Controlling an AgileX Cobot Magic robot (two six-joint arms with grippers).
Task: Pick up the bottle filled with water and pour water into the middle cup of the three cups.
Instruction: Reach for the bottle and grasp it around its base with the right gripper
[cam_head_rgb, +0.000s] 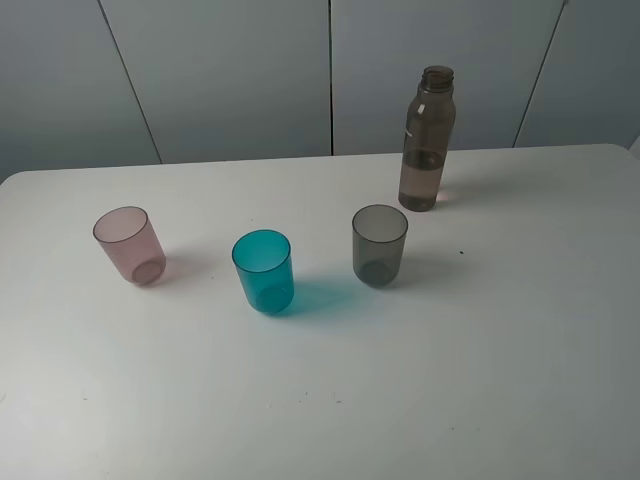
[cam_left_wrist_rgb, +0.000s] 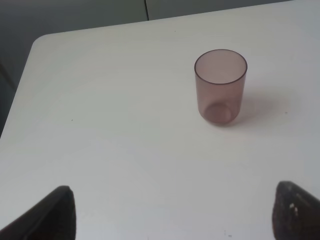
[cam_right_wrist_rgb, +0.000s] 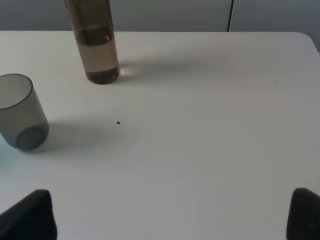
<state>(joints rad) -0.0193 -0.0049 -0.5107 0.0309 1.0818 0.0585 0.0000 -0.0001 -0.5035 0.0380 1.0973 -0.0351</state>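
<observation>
1. The right wrist view cuts off the bottle (cam_head_rgb: 428, 140) above its water line.
2. Only two dark fingertips of each claw show. The left claw (cam_left_wrist_rgb: 175, 212) and the right claw (cam_right_wrist_rgb: 167, 215) are both spread wide and hold nothing.
3. One bottle, partly filled, stands on the desk (cam_head_rgb: 500, 350) at 1 o'clock from the grey cup (cam_head_rgb: 379, 245).
4. Three tumblers stand upright: the teal middle cup (cam_head_rgb: 264, 272), the pink cup (cam_head_rgb: 130, 245) at its 10 o'clock, and the grey cup at its 2 o'clock.

A white tabletop (cam_head_rgb: 520, 380) with rounded corners stands before a wall of pale grey panels (cam_head_rgb: 230, 70) divided by thin dark seams (cam_head_rgb: 331, 75). Soft, even light falls across the matte surface, where a tiny dark speck (cam_head_rgb: 461, 252) marks the right side.
</observation>
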